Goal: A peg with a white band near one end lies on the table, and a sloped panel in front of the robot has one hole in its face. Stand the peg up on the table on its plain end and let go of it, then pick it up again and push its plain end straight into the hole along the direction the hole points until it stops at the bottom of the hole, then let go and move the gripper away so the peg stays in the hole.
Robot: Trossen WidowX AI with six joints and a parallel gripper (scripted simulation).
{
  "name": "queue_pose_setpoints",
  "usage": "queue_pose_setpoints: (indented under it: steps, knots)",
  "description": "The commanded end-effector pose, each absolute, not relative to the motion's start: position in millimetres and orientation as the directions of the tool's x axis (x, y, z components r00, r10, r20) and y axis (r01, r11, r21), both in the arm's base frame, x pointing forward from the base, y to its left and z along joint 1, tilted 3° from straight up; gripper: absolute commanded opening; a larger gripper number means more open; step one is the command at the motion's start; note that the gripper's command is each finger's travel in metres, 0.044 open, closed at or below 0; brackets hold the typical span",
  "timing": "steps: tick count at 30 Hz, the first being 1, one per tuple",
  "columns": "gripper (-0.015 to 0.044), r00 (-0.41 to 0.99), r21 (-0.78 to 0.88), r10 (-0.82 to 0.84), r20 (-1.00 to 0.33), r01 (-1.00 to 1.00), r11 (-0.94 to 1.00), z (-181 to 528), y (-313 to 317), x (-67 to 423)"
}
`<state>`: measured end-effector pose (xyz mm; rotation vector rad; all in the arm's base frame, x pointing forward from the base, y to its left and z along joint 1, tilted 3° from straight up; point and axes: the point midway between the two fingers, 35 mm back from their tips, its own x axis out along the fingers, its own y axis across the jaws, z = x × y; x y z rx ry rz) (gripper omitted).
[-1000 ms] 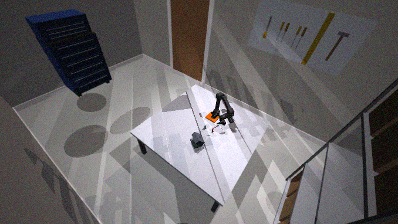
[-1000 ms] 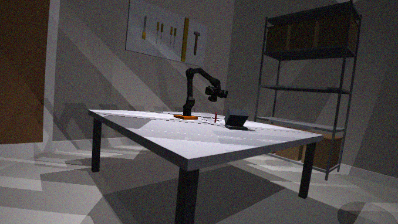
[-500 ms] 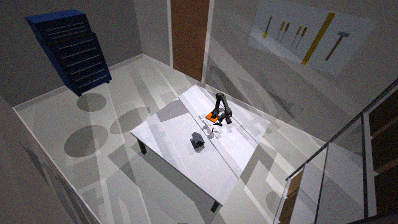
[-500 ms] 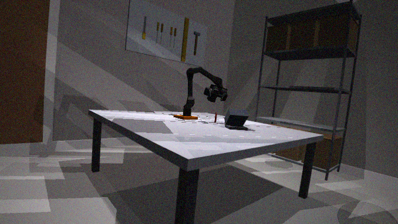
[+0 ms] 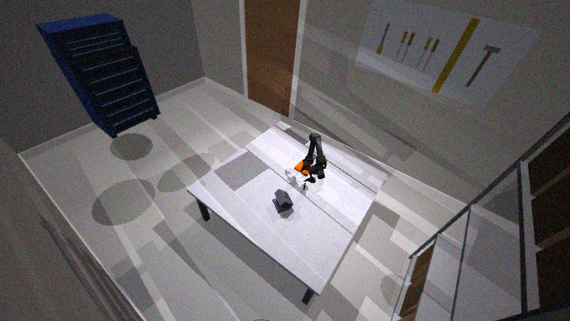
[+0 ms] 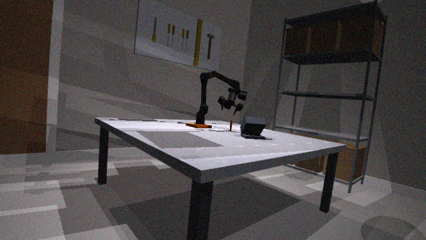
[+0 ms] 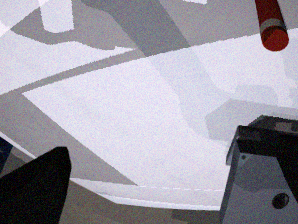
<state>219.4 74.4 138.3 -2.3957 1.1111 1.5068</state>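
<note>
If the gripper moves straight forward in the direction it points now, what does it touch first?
Most likely the bare table top. The open gripper points down at it, with the standing peg and the sloped panel both off to one side. Depth is hard to judge, so this is uncertain.

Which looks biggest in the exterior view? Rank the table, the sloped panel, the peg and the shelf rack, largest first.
1. Table, though it is nearest the camera.
2. Shelf rack, farther back, so its rank against the table is unsure.
3. Sloped panel.
4. Peg, a thin red post standing between the panel and the arm's base.
</note>
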Motion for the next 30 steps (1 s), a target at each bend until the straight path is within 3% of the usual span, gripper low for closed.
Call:
queue_pose_setpoints:
  steps: [1, 17, 30]
  knots:
    - [0.044, 0.174, 0.261, -0.448, -0.877, -0.612, -0.747, 134.2, 77.7, 221.0]
    - [0.044, -0.033, 0.009, 0.012, -0.999, -0.565, -0.825, 129.9, 95.9, 235.7]
    - [0.044, -0.035, -0.009, 0.034, -0.999, -0.551, -0.834, 125.7, 96.9, 236.8]
